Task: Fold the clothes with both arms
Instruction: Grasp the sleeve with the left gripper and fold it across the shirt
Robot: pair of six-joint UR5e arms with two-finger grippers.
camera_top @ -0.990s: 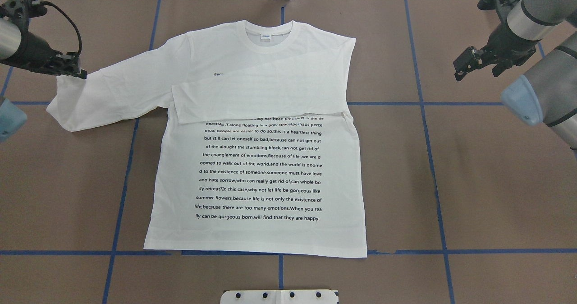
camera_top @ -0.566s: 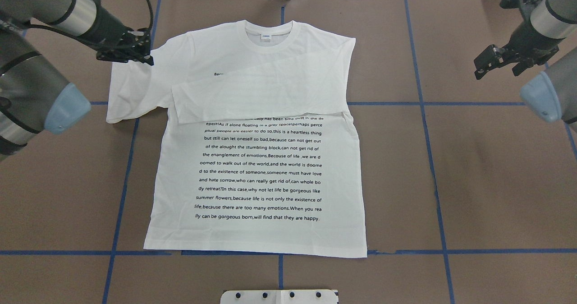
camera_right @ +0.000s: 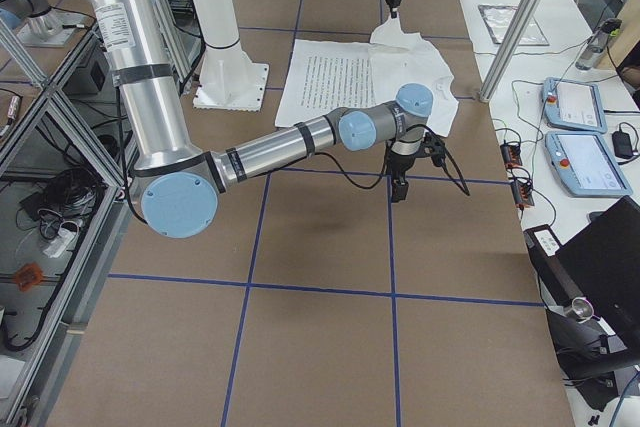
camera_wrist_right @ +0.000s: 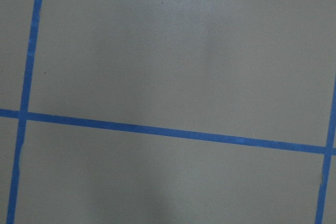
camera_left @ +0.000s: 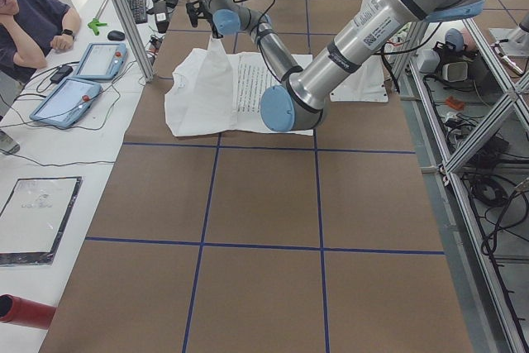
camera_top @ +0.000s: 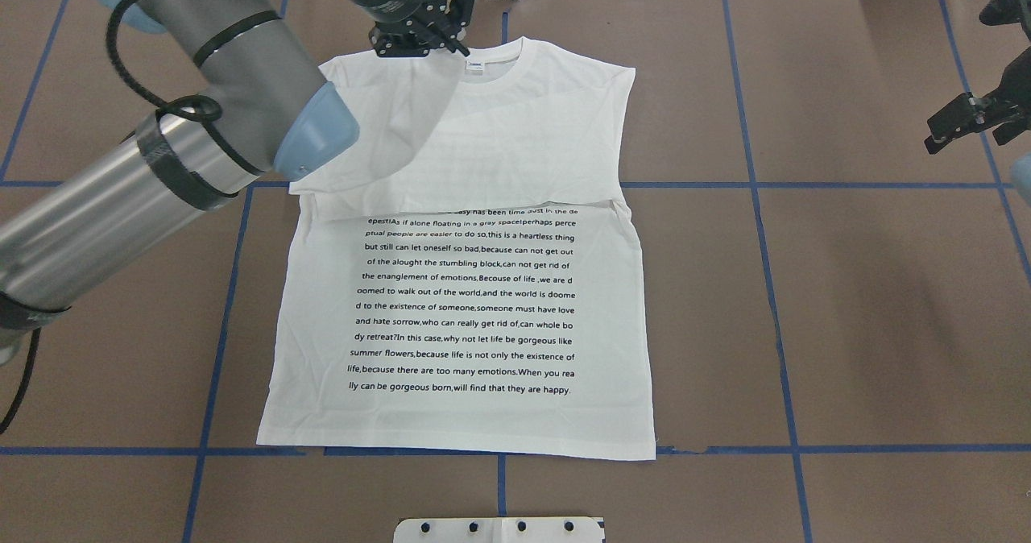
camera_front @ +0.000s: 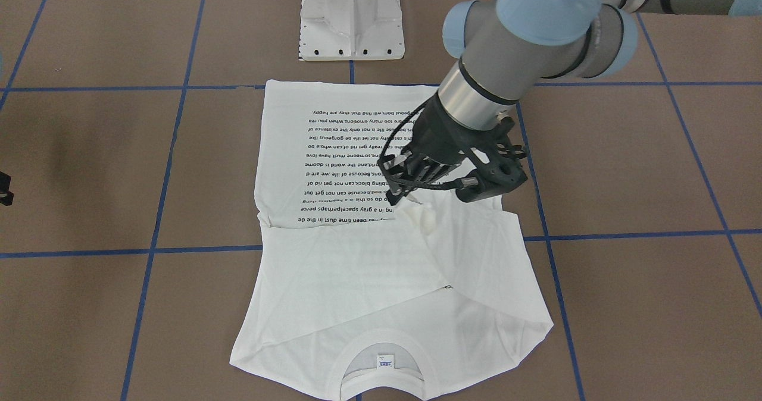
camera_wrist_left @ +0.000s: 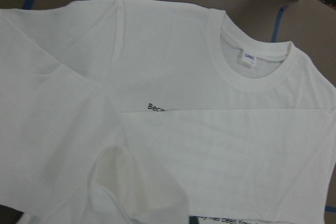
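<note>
Left silver-grey tubular arm (camera_top: 121,196) stretches across brown table (camera_top: 846,325) | left black gripper (camera_front: 402,200): fingers pinch sleeve cuff (camera_front: 424,219) of white long-sleeved T-shirt (camera_top: 483,414) aloft | right black gripper (camera_top: 966,134) hangs aside, fingers spread.

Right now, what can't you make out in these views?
T-shirt text, top lines: overhead, folded sleeve covers them.
Neck label print: every view, too small.
Left gripper's pinch on the lifted sleeve: front view, its own frame and cables hide it.
Right gripper: overhead, right edge cuts it; jaw state unclear.
</note>
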